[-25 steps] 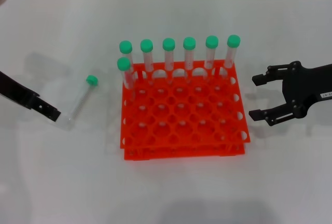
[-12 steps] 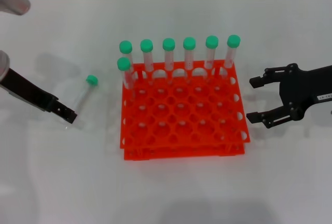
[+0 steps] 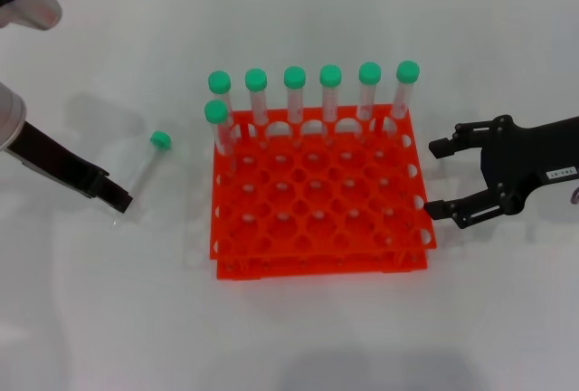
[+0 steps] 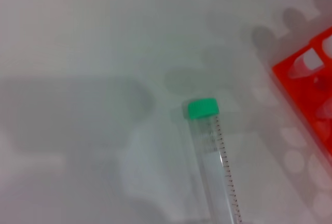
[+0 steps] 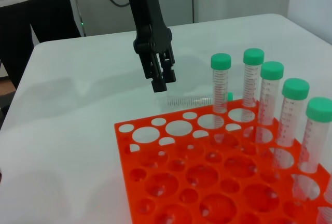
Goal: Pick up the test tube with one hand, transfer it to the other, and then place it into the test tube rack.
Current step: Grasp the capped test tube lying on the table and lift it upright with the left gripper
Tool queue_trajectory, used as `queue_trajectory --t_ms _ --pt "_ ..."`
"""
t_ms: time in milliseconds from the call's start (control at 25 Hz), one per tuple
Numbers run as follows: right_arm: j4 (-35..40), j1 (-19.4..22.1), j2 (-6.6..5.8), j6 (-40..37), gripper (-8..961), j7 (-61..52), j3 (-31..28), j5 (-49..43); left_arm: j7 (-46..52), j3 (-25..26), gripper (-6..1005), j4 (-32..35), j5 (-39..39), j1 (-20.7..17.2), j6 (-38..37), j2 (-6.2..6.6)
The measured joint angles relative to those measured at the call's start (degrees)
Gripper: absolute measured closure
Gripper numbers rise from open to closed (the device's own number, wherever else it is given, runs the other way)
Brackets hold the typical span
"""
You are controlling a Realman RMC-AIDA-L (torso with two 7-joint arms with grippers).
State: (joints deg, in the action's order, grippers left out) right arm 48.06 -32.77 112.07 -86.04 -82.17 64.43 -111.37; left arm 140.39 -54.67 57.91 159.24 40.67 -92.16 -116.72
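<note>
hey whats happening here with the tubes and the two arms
The left gripper is down at the table beside the bottom end of a clear plastic test tube with a green cap, which lies flat to the left of the bright orange-red plastic rack; nothing is grasped yet. Seven green-capped tubes already stand in the rack's far holes. The right gripper waits open beside the rack's right edge.

the head view looks steeply down on the whole tabletop [image 3: 298, 337]. the left wrist view hangs close over the test tube [image 4: 212, 156]. the right wrist view looks low across the test tube rack [image 5: 207, 182], which all three share.
</note>
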Motion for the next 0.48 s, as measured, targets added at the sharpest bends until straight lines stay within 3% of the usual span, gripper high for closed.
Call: queue_trajectory --t_ms 160,480 --pt "0.02 -0.06 0.07 0.0 80 0.0 0.05 -0.05 0.34 -0.03 504 -2.1 0.04 0.52 1.07 0.0" --pt "0.01 -0.11 0.25 0.0 80 0.04 0.25 -0.14 1.55 -0.08 505 -4.03 2.08 1.23 3.3 -0.03"
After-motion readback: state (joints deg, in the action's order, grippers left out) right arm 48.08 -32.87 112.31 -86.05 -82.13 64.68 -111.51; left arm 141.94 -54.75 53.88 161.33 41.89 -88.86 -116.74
